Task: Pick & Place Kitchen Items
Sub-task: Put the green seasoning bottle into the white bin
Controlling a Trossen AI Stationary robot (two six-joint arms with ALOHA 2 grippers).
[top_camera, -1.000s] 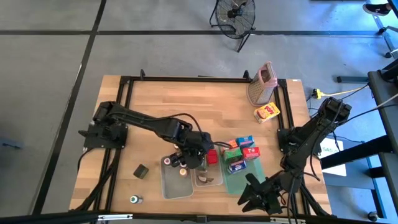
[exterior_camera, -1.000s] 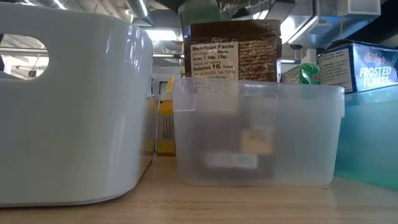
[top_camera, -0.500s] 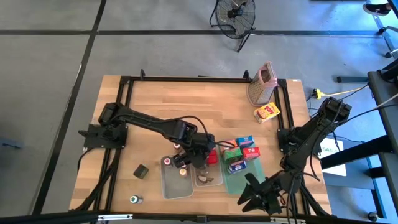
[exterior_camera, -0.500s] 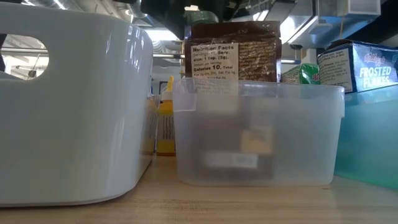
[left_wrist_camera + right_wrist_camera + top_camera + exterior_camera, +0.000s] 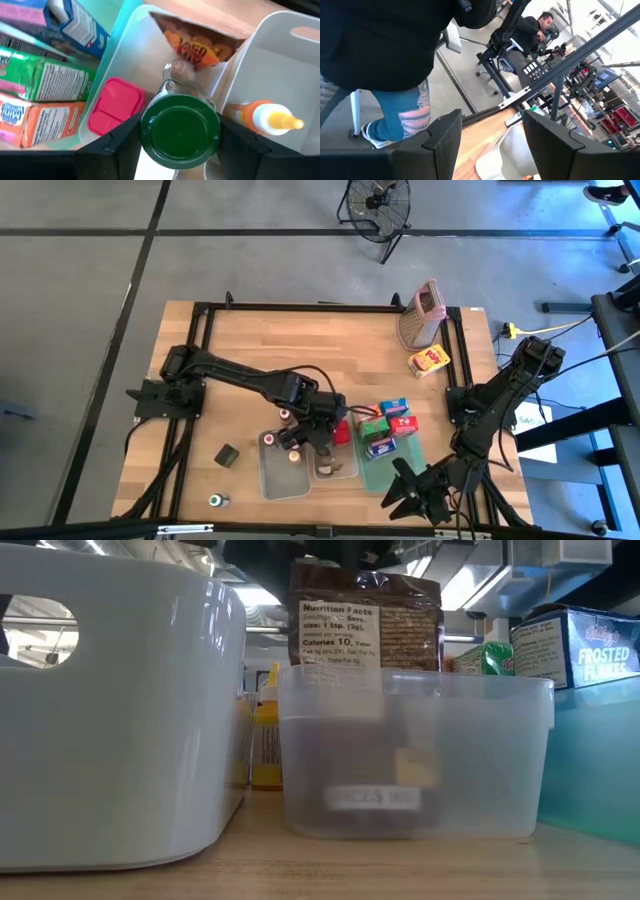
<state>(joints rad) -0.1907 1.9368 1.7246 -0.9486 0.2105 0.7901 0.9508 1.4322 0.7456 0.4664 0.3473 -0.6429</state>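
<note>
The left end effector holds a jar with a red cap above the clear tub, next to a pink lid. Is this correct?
Not quite: the cap is green, not red, as the left wrist view shows. The rest stands: the left end effector grips the jar above the clear tub, next to the pink lid.

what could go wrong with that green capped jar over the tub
The left tool holds the green-capped jar above the small clear tub, which already holds a brown packet and a pink-lidded container. Lowered here, the jar may land on the packet and tip. It could also clip the tub wall beside the yellow-nozzle bottle.
</note>
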